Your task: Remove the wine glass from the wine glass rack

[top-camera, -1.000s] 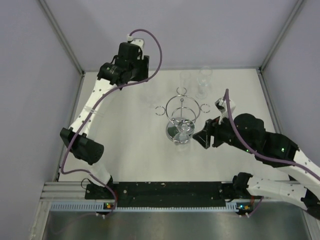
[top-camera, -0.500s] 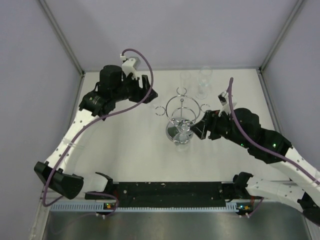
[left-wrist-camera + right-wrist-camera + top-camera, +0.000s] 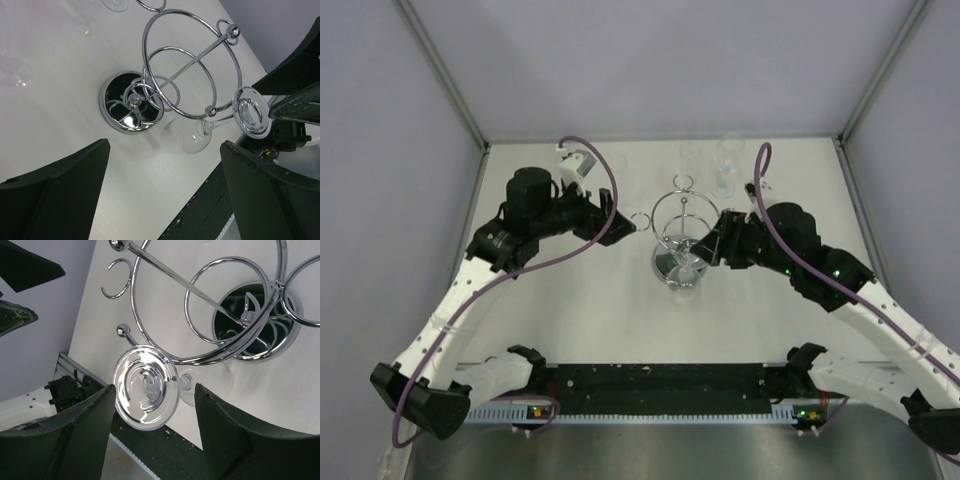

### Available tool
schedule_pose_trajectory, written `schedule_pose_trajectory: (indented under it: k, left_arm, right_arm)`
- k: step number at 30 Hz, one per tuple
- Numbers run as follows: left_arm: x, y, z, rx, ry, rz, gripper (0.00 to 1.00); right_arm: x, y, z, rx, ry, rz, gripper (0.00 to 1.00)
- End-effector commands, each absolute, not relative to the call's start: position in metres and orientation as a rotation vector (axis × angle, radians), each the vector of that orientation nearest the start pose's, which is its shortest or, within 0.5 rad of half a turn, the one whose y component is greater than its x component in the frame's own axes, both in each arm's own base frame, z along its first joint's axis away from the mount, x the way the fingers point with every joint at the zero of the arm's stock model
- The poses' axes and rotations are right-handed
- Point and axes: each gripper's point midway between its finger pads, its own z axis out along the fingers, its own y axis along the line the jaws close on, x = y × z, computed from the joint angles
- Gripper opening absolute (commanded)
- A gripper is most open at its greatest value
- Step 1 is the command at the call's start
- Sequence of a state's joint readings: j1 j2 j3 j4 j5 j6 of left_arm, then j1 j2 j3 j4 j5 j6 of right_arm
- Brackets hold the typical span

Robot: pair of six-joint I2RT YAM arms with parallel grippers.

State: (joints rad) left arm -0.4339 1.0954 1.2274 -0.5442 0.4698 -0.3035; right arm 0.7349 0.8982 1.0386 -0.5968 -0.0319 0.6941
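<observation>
Holding my left gripper [image 3: 618, 216] spread wide with nothing in it, I am hovering it over the table [image 3: 580, 310] just left of the rack [image 3: 182, 65]. Its two dark fingers [image 3: 55, 200] are sitting well apart in the bottom corners of the left wrist view. The rack is standing upright near the middle of the table on its round mirrored base [image 3: 112, 90], its thin post rising to a large hoop with small ring loops around it. The glass [image 3: 187, 142] is hanging upside down from the near side of the rack. Its bowl is dangling low just beside the base, and I cannot tell whether the bowl is touching the table. Its foot [image 3: 145, 386] is sitting up at the wire, beside a small ball end. Just right of the rack I am reaching in with my right gripper [image 3: 710, 245], its jaws partly spread. Its fingers [image 3: 75, 440] are standing on either side of the foot. One finger's edge is lining up with the foot's rim, though I cannot tell whether it is touching. A clear gap is showing at the other finger, so I am not clamping anything. At the far edge of the table, behind the rack and a little to its right, two more glasses [image 3: 728, 165] are standing upright, apart from the rack and from both my grippers.
</observation>
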Motion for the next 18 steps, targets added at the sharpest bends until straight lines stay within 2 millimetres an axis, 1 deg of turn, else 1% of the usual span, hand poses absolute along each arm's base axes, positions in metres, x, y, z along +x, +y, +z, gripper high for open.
schedule_pose_trajectory:
  k: [1, 5, 12, 18]
  left_arm:
    - [0.249, -0.218, 0.320, 0.499, 1.927, -0.938, 0.98]
    - [0.251, -0.214, 0.312, 0.496, 1.942, -0.905, 0.98]
    - [0.251, -0.213, 0.306, 0.504, 1.949, -0.893, 0.98]
    - [0.253, -0.214, 0.300, 0.505, 1.959, -0.894, 0.98]
  right_arm:
    - [0.202, 0.243, 0.297, -0.079, 2.106, 1.050, 0.64]
    - [0.202, 0.249, 0.297, -0.076, 2.111, 1.086, 0.63]
    - [0.199, 0.245, 0.303, -0.065, 2.091, 1.096, 0.59]
    - [0.196, 0.244, 0.310, -0.070, 2.076, 1.107, 0.58]
